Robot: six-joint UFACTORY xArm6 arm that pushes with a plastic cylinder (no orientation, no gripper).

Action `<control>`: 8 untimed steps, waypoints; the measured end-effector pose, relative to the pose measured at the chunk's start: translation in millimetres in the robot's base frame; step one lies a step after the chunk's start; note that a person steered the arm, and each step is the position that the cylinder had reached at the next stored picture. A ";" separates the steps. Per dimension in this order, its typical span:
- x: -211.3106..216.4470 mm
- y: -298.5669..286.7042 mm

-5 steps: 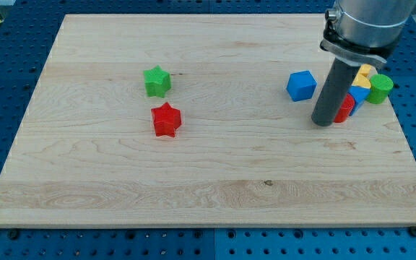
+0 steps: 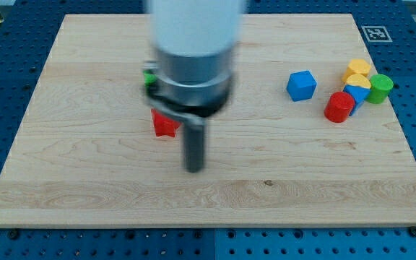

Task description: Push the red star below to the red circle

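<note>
Blue perforated benching surrounds a pale wooden board (image 2: 121, 195), and over it hangs the arm's blurred grey-and-white body, hiding part of the view's upper left. Below that body the dark rod runs down to the tip (image 2: 194, 170), which sits on bare wood; it has no jaws and holds nothing. The red star (image 2: 165, 125) lies just up and to the view's left of the tip, close but apparently not touching, its upper edge partly covered by the arm. A sliver of a green block (image 2: 149, 77), its shape hidden, shows further up beyond the star. Well off to the view's right of the tip stand the blue cube (image 2: 301, 85) and, further right, a cluster — the red circle (image 2: 339, 107), a cylinder-like piece, with a second blue block (image 2: 357, 95), two yellow blocks (image 2: 357, 70) and a green cylinder (image 2: 380, 88) packed beside it. The star looks small, light and rigid, likely to slide easily and to spin if struck on a point — so the rod would best press its left side, between two points, driving it rightward to a spot under the red circle.
</note>
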State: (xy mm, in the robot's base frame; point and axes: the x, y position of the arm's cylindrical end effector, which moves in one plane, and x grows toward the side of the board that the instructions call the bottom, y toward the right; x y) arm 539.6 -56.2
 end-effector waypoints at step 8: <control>-71.7 32.8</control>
State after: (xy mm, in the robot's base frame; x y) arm 467.9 -23.4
